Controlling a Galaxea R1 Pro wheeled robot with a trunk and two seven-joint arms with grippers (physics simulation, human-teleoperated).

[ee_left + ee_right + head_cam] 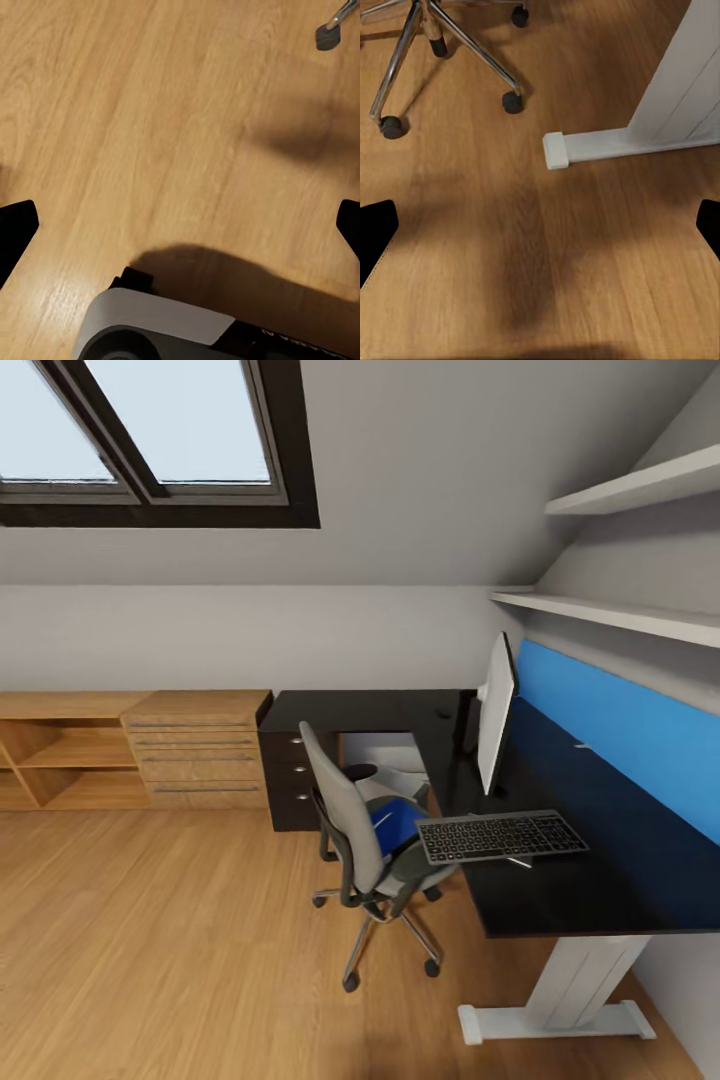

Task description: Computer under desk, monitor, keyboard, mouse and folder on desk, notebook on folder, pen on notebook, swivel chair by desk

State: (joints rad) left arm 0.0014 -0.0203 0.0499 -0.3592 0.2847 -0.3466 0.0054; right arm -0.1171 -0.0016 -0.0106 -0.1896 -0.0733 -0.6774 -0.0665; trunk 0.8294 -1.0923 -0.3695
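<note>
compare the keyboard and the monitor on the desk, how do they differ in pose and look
The keyboard lies flat near the front edge of the desk; the monitor stands upright behind it. The keyboard shows rows of grey keys; the monitor is seen nearly edge-on as a thin panel with a pale back. Both rest on the glossy black desktop.

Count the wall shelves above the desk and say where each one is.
2. The upper shelf is high on the right wall; the lower shelf runs beneath it, just above the blue wall panel behind the desk. More may lie beyond the frame.
</note>
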